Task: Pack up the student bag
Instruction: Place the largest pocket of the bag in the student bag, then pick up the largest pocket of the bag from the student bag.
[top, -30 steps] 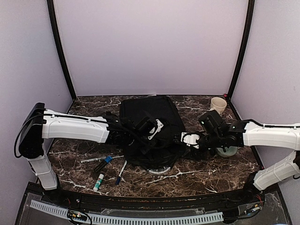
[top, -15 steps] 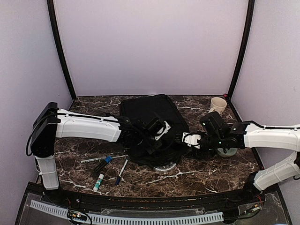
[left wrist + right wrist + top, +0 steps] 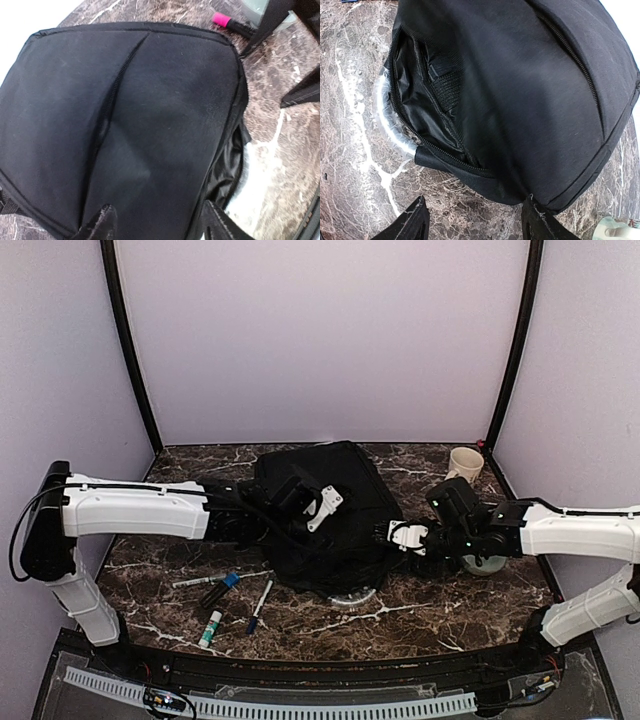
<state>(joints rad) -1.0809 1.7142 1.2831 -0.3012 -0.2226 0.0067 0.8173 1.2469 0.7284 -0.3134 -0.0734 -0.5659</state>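
The student bag [image 3: 330, 502], a black soft backpack, lies flat in the middle of the marble table. Its zipped mouth [image 3: 420, 100] gapes at the near end and shows shiny black lining. My left gripper [image 3: 322, 502] hovers over the bag's top panel [image 3: 150, 110]. It is open, its fingertips [image 3: 102, 221] wide apart with only fabric below. My right gripper [image 3: 394, 535] is open at the bag's right near corner [image 3: 530, 90], over bare marble, with one fingertip [image 3: 537, 220] close to the bag's edge.
A clear plastic protractor [image 3: 350, 598] pokes out from under the bag's mouth. Pens, a black marker [image 3: 220, 590] and a glue stick [image 3: 210, 628] lie front left. A cream cup [image 3: 465, 462] stands back right. A pink-capped marker [image 3: 222, 20] lies beyond the bag.
My left gripper has opened and let go of the bag's fabric, then drawn back to the left. The bag has settled flat. The right gripper has hardly moved.
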